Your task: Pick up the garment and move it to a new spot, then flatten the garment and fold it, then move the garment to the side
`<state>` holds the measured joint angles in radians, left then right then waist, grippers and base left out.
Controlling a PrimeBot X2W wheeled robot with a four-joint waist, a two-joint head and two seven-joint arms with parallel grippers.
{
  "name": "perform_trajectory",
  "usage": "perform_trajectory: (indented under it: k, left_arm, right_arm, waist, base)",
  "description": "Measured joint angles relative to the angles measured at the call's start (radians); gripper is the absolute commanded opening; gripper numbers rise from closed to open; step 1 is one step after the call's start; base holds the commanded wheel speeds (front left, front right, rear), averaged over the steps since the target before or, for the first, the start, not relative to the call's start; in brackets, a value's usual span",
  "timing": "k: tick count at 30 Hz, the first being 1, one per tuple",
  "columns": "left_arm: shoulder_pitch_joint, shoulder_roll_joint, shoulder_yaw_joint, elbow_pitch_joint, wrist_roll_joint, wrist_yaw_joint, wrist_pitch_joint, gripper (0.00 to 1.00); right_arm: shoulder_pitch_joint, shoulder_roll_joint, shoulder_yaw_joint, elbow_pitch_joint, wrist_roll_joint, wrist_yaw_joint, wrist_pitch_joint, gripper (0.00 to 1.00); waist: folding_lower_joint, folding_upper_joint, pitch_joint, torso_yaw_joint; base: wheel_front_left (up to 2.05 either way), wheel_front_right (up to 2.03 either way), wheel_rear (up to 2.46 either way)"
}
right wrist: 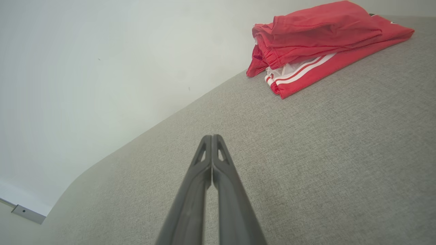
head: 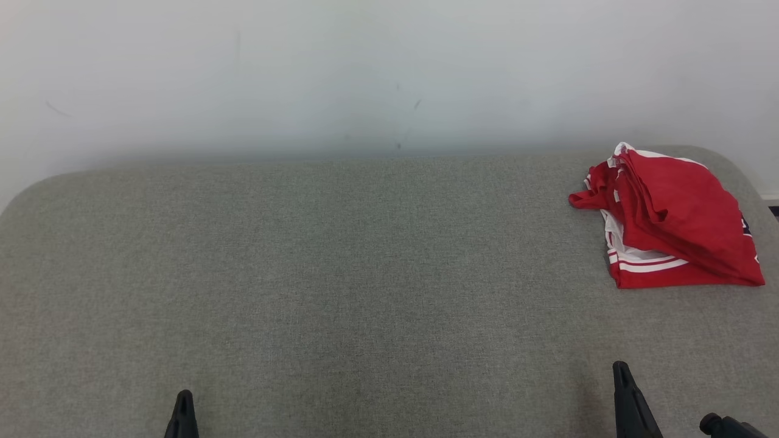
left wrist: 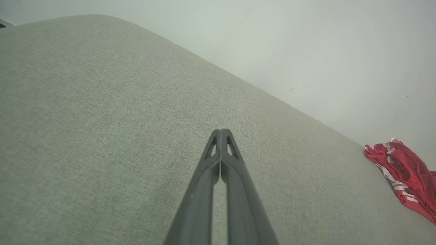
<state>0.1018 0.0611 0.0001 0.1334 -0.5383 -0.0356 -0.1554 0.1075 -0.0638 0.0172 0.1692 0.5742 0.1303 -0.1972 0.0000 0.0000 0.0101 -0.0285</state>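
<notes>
The garment (head: 672,219) is red with white stripes, lying in a loose heap at the far right of the grey fabric surface (head: 341,267). It also appears at the right edge in the left wrist view, garment (left wrist: 405,173), and at the top right in the right wrist view, garment (right wrist: 316,41). My left gripper (head: 184,396) rests at the lower left, shut and empty, far from the cloth. My right gripper (head: 621,368) sits at the lower right, shut and empty, a short way in front of the heap. Both pairs of tips meet in the wrist views: left gripper (left wrist: 221,130), right gripper (right wrist: 212,136).
A pale wall (head: 365,73) stands right behind the grey surface. The surface has rounded far corners, and the garment lies near the right one. A wide stretch of bare fabric spreads left of the heap.
</notes>
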Motion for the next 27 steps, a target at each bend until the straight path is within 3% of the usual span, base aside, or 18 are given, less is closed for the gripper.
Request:
perform_trajectory:
  k: [27]
  left_arm:
    - [-0.015, 0.01, 0.009, -0.015, -0.413, -0.035, 0.109, 0.0]
  right_arm:
    - [0.041, -0.006, -0.033, -0.096, 0.402, 0.0, 0.07, 0.0]
  waist:
    - [0.0, 0.0, -0.002, 0.008]
  base:
    - [0.0, 0.0, 0.0]
